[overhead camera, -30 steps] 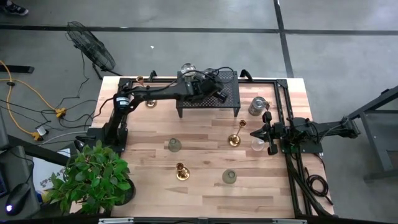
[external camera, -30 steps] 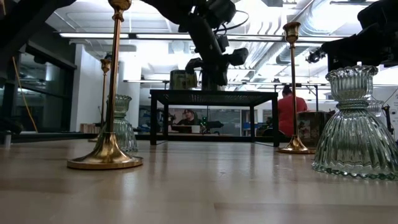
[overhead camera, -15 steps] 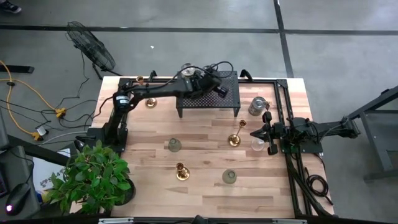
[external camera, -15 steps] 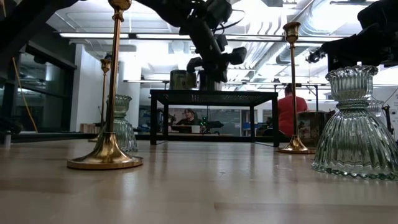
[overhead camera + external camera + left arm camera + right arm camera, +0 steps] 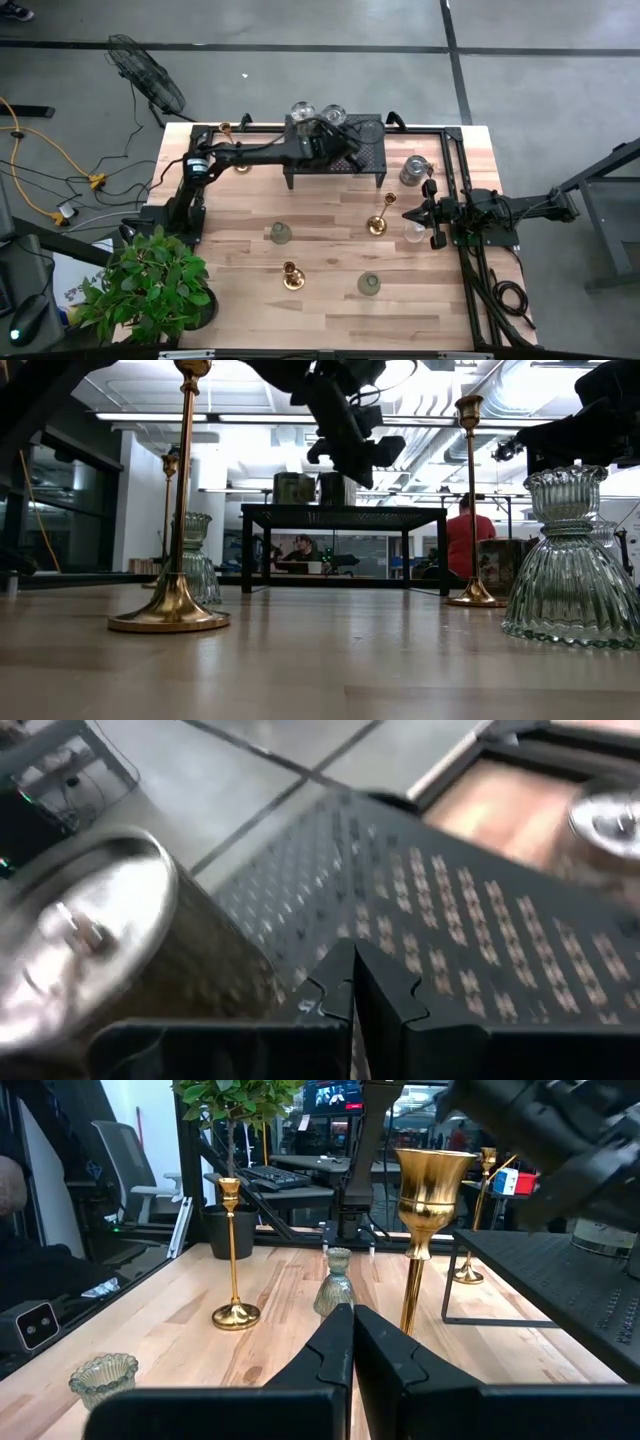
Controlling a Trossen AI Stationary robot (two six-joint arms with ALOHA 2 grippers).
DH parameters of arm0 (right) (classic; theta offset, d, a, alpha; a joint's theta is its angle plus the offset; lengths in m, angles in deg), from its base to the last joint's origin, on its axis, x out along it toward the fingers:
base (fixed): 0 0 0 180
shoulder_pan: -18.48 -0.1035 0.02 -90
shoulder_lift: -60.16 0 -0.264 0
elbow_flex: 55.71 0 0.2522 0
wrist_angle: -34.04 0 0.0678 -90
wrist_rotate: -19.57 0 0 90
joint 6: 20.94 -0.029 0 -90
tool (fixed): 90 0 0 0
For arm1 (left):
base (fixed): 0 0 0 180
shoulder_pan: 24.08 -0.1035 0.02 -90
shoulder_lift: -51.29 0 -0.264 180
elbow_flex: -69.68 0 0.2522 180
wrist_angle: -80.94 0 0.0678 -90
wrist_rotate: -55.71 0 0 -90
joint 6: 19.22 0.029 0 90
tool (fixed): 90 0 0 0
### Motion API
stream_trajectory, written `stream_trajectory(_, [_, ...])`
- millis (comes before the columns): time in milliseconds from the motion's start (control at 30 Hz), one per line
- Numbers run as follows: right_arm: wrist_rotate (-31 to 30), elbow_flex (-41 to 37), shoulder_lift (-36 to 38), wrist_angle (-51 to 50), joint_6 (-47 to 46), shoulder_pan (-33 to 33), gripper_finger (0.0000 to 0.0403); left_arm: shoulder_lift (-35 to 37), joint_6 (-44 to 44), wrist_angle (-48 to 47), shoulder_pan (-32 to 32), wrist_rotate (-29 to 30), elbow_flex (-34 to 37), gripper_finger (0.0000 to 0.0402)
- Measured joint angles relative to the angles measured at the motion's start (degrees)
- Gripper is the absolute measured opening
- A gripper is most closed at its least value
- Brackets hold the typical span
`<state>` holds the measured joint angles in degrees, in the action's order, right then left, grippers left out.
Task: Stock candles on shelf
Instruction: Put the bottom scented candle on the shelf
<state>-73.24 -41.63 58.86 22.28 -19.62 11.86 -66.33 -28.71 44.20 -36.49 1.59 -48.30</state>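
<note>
The black mesh shelf (image 5: 368, 150) stands at the table's far middle; it also shows in the low view (image 5: 345, 512). Two round jar candles (image 5: 303, 112) (image 5: 333, 115) rest on their bases at its far edge. My left gripper (image 5: 350, 150) hovers shut and empty above the mesh top (image 5: 450, 920), beside the nearer jar (image 5: 80, 950). My right gripper (image 5: 405, 215) waits shut at the table's right, a brass candlestick (image 5: 425, 1190) standing just in front of it. Other brass candlesticks (image 5: 292, 275) and glass candles (image 5: 281, 233) (image 5: 369, 284) stand on the table.
A grey jar (image 5: 413, 170) stands right of the shelf and a clear glass piece (image 5: 413, 233) beside my right gripper. A potted plant (image 5: 150, 285) fills the near left corner. One brass candlestick stands by the left arm. Black frame rails edge the table.
My left gripper has shifted and turned only slightly over the mesh top. A second jar candle now stands uncovered on the shelf beside the first.
</note>
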Motion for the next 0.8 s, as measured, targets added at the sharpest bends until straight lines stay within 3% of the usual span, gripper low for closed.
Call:
stream_trajectory(367, [-0.02,-0.01,0.0,0.0,-0.01,-0.01,0.0003,0.22,-14.31,-12.38,2.22,6.03,0.0,0.0006])
stream_trajectory(500, [0.0,0.0,0.0,-0.02,0.0,-0.01,0.0003,0.55,-20.6,-13.97,2.3,3.88,0.0,0.0006])
stream_trajectory(800, [-0.02,-0.02,0.0,-0.02,-0.02,-0.02,0.0003,0.55,-25.54,-14.07,-0.37,-2.08,0.0,0.0006])
